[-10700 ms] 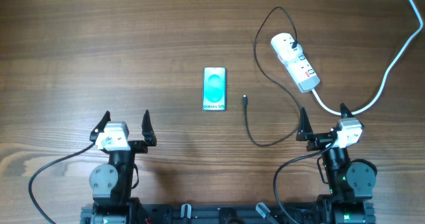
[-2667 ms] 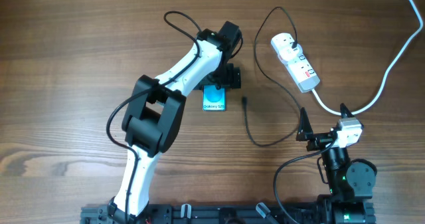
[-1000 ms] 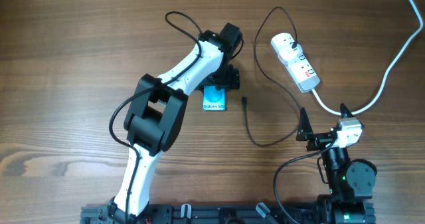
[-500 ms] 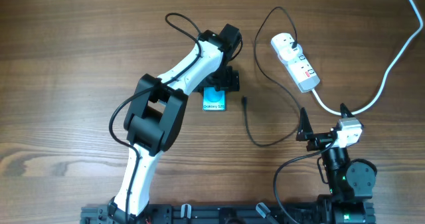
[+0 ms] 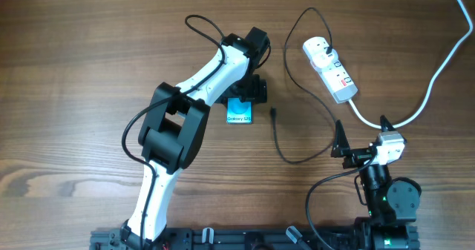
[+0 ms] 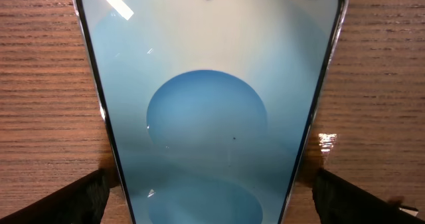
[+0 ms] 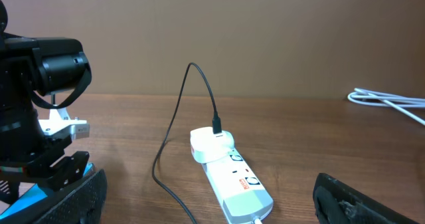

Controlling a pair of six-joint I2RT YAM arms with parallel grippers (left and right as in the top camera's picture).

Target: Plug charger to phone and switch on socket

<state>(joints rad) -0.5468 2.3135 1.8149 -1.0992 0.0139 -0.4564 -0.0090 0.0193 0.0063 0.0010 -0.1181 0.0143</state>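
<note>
The phone (image 5: 239,116) lies flat mid-table, its "Galaxy S25" band at the near end. My left gripper (image 5: 242,92) is down over its far half. In the left wrist view the teal screen (image 6: 207,117) fills the frame, with the dark fingers (image 6: 76,199) on either side of it and a narrow strip of wood showing at each edge, so the gripper is open. The charger cable (image 5: 285,156) runs from its plug in the socket (image 5: 331,70) to its loose tip (image 5: 273,112), just right of the phone. My right gripper (image 5: 361,136) is open and empty near the front edge.
A thick white cord (image 5: 439,68) leaves the socket's near end and curves off the far right corner. In the right wrist view the socket (image 7: 234,184) lies ahead with the charger cable (image 7: 199,84) arching up from it, and the left arm (image 7: 40,117) stands at the left.
Since the oldest frame the left arm has reached from its rest pose out over the phone. Over the last second nothing has visibly moved. The right arm has stayed parked.
</note>
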